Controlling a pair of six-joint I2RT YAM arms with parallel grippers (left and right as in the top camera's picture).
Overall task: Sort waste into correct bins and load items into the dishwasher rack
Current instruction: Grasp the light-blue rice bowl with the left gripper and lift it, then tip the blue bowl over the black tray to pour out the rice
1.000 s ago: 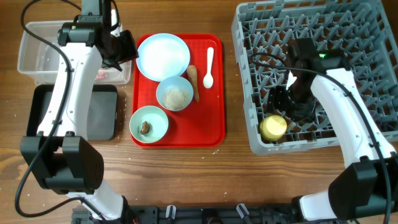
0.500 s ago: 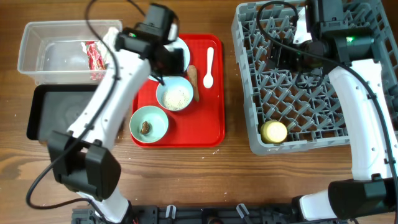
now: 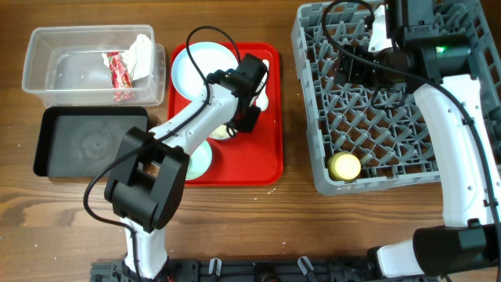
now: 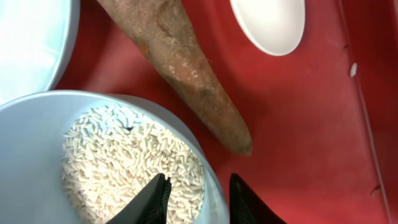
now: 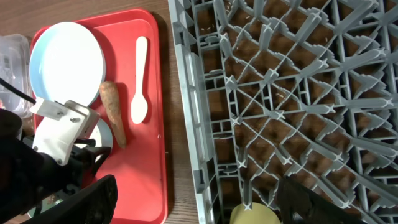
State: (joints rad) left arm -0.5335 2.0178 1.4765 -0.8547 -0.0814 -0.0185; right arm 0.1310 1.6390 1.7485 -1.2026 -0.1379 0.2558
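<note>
My left gripper [image 4: 200,202] is open, low over the small white bowl [image 4: 37,155] of rice grains [image 4: 124,162]; one finger is inside the rim and one outside. The carrot-like piece [image 4: 180,68] lies just beyond it, between the plate [image 4: 28,43] and the white spoon [image 4: 268,25]. In the overhead view the left gripper [image 3: 243,117] hides the bowl. The clear tub [image 3: 47,78] holds the red wrapper [image 3: 117,70] and white tissue [image 3: 142,51]. My right gripper [image 5: 202,202] is wide open and empty above the grey rack [image 3: 407,117], which holds the yellow cup [image 3: 344,166].
The black tray [image 3: 86,141] lies in front of the clear tub. The pale green bowl [image 3: 197,160] shows partly under my left arm on the red tray [image 3: 262,157]. A strip of bare wood separates the red tray [image 5: 155,155] from the rack [image 5: 280,93].
My left gripper has moved right from the clear tub, past the plate, down to the rice bowl. My right gripper has left the yellow cup and risen toward the rack's back left.
</note>
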